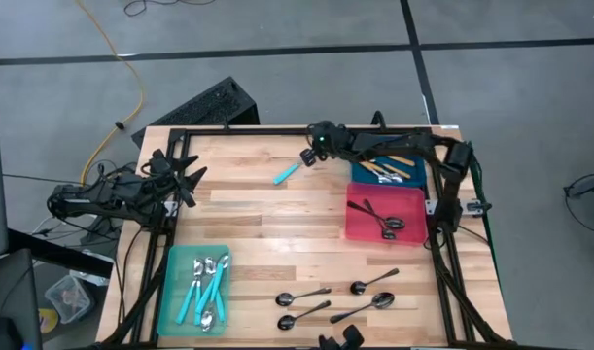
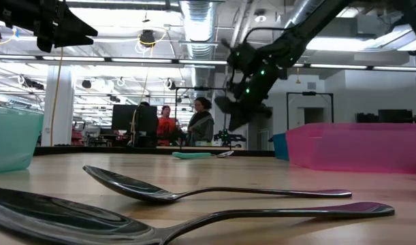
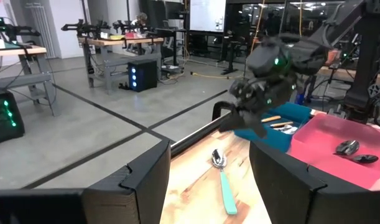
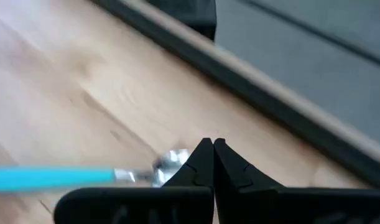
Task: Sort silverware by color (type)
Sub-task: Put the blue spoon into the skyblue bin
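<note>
Silverware is grouped by colour; one teal spoon (image 1: pixel 287 173) lies stray on the bench (image 1: pixel 277 224), right gripper (image 1: pixel 307 156) closed empty above its bowl.

Two dark, matte-black jointed robot arms, black cabling along their links, small green indicator lights glowing just behind the right pincer (image 1: pixel 307 156), tapered black fingers with angular moulded edges, blocky black finger housings on the left pincer (image 1: pixel 192 178)
</note>
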Controlling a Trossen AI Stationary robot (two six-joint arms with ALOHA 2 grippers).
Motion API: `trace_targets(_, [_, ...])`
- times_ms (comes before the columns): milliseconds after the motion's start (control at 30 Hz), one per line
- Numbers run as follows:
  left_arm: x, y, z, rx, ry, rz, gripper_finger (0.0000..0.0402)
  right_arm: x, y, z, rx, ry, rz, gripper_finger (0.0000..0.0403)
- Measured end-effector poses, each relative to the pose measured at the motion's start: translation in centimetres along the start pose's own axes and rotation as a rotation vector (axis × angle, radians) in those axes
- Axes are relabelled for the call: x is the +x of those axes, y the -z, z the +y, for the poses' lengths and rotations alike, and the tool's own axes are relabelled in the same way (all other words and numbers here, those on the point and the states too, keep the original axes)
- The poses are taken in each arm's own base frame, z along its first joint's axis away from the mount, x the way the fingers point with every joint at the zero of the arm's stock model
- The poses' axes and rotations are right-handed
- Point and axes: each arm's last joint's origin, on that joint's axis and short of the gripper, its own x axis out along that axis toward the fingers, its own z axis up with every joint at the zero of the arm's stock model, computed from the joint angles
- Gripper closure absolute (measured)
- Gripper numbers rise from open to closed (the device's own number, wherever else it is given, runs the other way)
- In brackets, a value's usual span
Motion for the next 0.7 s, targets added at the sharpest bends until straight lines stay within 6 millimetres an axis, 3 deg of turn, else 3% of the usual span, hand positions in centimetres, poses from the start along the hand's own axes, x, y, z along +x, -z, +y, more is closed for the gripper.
trace_targets(300, [0.0,0.0,0.0,0.000,0.001,0.000,0.0196,2.1,0.7,0.0,0.078,0.002,0.119,0.0387])
trace_targets(700, [0.0,0.0,0.0,0.000,0.001,0.000,0.0196,2.4,1.0,-2.1,0.158,0.029,0.240,0.0387])
